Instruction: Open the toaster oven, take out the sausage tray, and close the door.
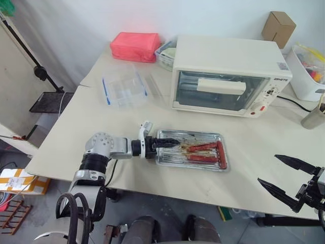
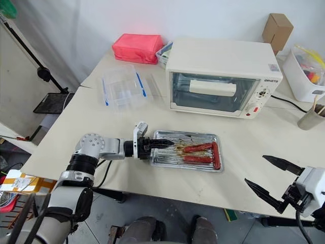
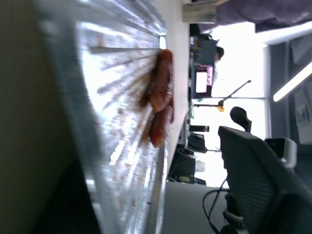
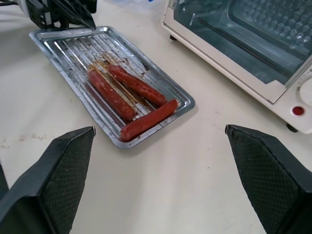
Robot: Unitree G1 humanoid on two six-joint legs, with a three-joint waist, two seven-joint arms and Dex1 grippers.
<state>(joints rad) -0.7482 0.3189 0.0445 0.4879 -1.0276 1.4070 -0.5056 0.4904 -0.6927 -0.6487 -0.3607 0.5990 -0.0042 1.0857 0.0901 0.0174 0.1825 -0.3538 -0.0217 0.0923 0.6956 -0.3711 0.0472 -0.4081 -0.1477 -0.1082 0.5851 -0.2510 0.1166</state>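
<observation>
Silver metal tray (image 1: 192,149), ridged, three red sausages (image 1: 205,151) on it; I log it flat on the worktop (image 1: 244,178), in front of the oven (image 1: 226,76) and apart from it. Its long axis runs left to right across my head view, roughly parallel to the oven front. Two sausages lie along that axis; the third lies crosswise at the tray's right end.

Left gripper (image 1: 170,143): reaches in level from the left, black fingers over the tray's left short edge, tips pointing right along the tray's length toward the sausages. From the head views I cannot tell how wide the fingers stand, nor whether they have the rim pinched. In the left wrist view the ridged tray floor runs away from the camera with the sausages farther along it.

Right gripper (image 1: 287,180): low at my right, over the worktop's front right part, well apart from the tray. Fingers spread wide, nothing between them. In its wrist view the tray lies ahead between the two fingers, the oven to the right of it.

Oven: cream-white, at the back right of the worktop. Door (image 1: 218,90) up and closed, bar handle (image 1: 221,86) across the glass.

Other items: clear blue-edged container (image 1: 123,89) left of the oven, red pouch (image 1: 135,47) behind it, cardboard box (image 1: 278,28), white bin (image 1: 307,73) at the far right.
</observation>
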